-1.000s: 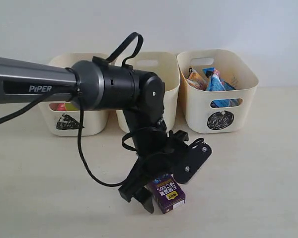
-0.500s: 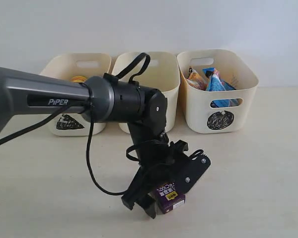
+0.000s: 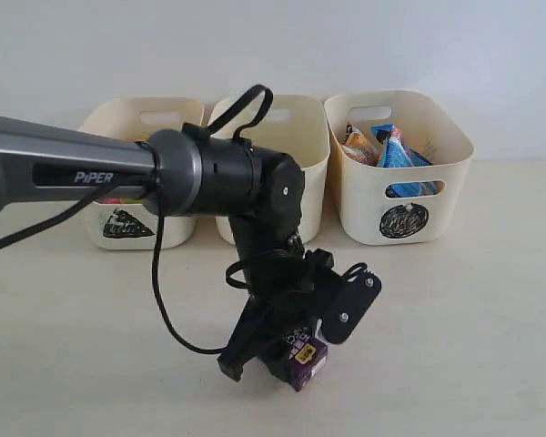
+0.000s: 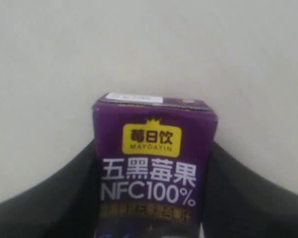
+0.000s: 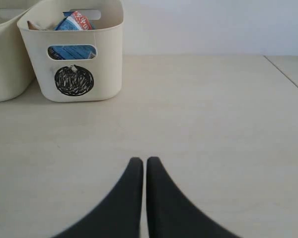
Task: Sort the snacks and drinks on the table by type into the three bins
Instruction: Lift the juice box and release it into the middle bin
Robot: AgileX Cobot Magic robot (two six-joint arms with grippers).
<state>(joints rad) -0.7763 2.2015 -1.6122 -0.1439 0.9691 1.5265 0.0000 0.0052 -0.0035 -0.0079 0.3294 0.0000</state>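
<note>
A dark purple juice carton (image 3: pixel 304 359) lies on the pale table (image 3: pixel 473 319) in front of the three cream bins. My left gripper (image 3: pixel 287 350) reaches down over it. In the left wrist view the black fingers (image 4: pixel 79 183) press against both sides of the carton (image 4: pixel 154 163), so the gripper is shut on it. The right gripper (image 5: pixel 141 161) is shut with nothing in it, low over bare table, and does not show in the exterior view.
The bins stand in a row at the back: the triangle bin (image 3: pixel 146 105), the middle bin (image 3: pixel 296 105) and the circle bin (image 3: pixel 364 205). The circle bin holds a blue bag (image 3: pixel 396 150) and an orange bag (image 3: pixel 359 146). The circle bin (image 5: pixel 104 59) is ahead of the right gripper.
The left gripper has come down around the purple carton and its jaws have narrowed from wide open onto the carton's sides. The right gripper has not changed.
</note>
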